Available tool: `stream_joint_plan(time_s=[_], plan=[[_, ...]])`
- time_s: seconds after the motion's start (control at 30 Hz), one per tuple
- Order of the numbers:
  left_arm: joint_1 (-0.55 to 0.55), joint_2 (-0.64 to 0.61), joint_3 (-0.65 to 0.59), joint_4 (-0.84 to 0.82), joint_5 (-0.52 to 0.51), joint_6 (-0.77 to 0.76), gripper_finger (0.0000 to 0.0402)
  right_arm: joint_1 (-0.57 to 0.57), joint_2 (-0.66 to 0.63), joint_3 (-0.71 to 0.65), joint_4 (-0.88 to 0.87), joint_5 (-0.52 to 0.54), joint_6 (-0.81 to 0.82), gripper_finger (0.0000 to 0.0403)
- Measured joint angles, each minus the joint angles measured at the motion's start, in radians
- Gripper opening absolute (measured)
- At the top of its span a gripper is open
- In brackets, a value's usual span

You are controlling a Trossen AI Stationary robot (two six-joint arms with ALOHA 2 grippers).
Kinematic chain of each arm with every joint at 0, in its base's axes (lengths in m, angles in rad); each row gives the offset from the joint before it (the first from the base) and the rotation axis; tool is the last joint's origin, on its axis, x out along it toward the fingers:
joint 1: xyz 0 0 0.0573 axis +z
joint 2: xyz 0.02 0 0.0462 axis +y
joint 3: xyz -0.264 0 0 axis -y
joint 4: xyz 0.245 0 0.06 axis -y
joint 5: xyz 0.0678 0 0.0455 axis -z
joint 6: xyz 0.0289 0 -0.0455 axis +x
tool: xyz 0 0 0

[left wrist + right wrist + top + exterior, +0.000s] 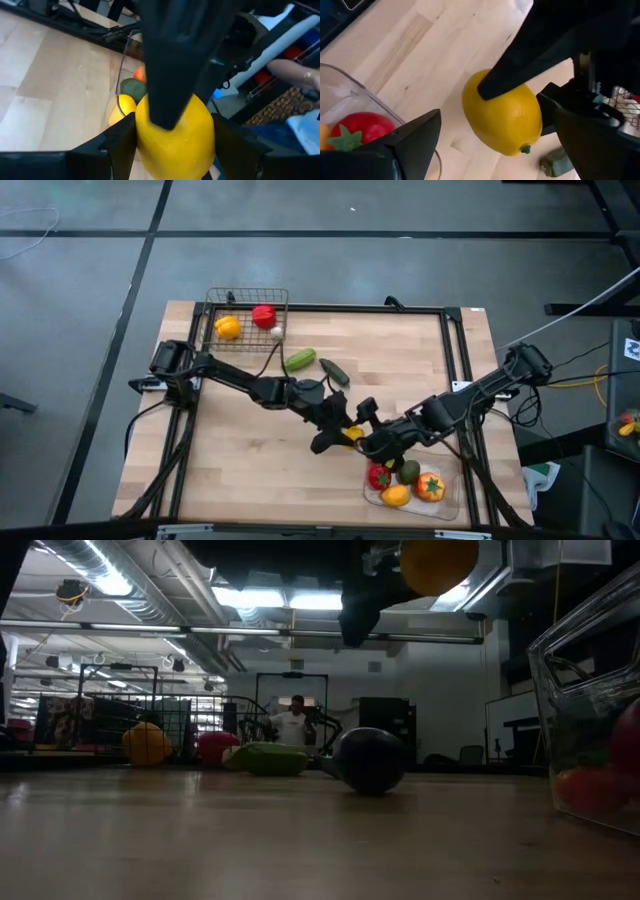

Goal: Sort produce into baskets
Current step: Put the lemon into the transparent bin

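Observation:
A yellow lemon [352,433] hangs above the table's middle, between my two grippers. My left gripper [343,430] reaches in from the left and is shut on it. My right gripper [368,436] reaches in from the right and is open. Its fingers [415,142] stand on either side of the lemon [502,115], and I cannot tell whether they touch it. The clear plastic tray [448,502] at the near right holds red, green, orange and yellow produce. The wire basket [247,298] at the far left holds an orange pepper [228,327], a red one [264,315] and a small white piece. My left gripper pinches the lemon by two opposite sides [145,142] between its two fingers [117,150]. The fingers come in roughly level from the table's left. The lemon is lifted clear of the table, as it shows at the top of the low view [435,562].
A light green vegetable [300,359] and a dark green one [335,371] lie on the table near the basket. A black frame [455,350] runs round the tabletop. A person [292,720] stands far behind.

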Motion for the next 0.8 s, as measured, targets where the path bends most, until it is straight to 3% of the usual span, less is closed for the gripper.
stream_joint_plan(time_s=[0.5,0.8], plan=[[-0.028,0.0,0.0,-0.005,-0.034,0.085,0.0226,0.002,0.052,0.0,0.061,-0.004,-0.05,0.0377],[-0.028,0.0,0.0,0.0,-0.034,0.08,0.0226,0.0,0.052,0.0,0.06,-0.001,-0.052,0.0292]])
